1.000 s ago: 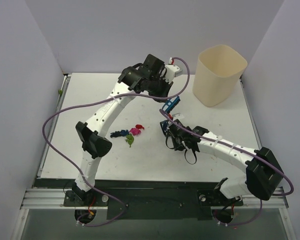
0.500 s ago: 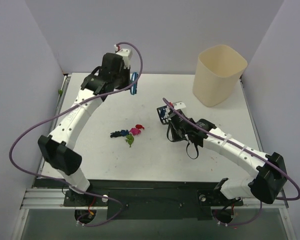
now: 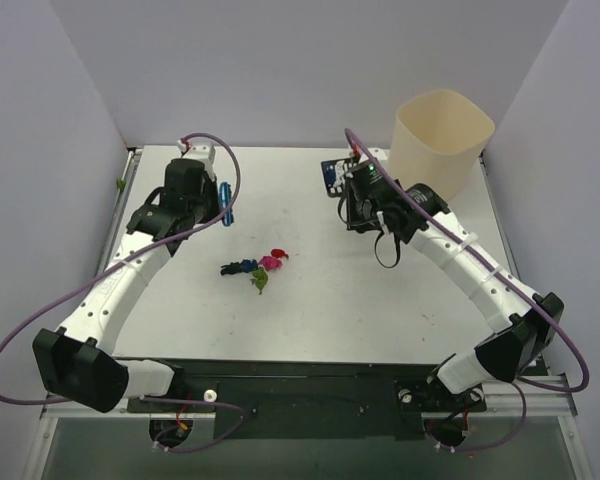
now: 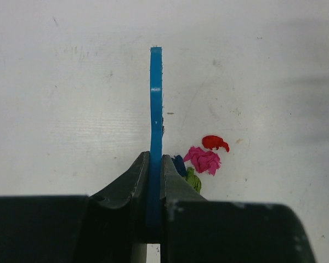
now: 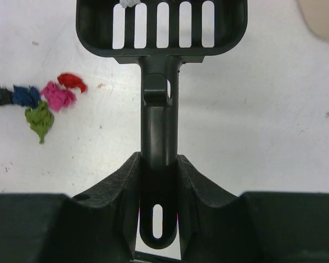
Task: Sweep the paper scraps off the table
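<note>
Behind the left claw (image 4: 155, 160), paper scraps (image 4: 204, 160) partly hidden.

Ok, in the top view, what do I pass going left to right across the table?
The blue brush in the left hand → paper scraps → black slotted scoop in the right hand → beige bin.

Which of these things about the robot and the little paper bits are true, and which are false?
1. The left gripper holds a blue brush. True.
2. The right gripper holds a black scoop. True.
3. The paper bits are inside the bin. False: the paper bits lie on the table and in the scoop, apart from the bin.
4. The scoop rests on top of the paper bits. False: it is off to the side of those on the table, nearer the bin.
5. The bin stands upright. True.
</note>
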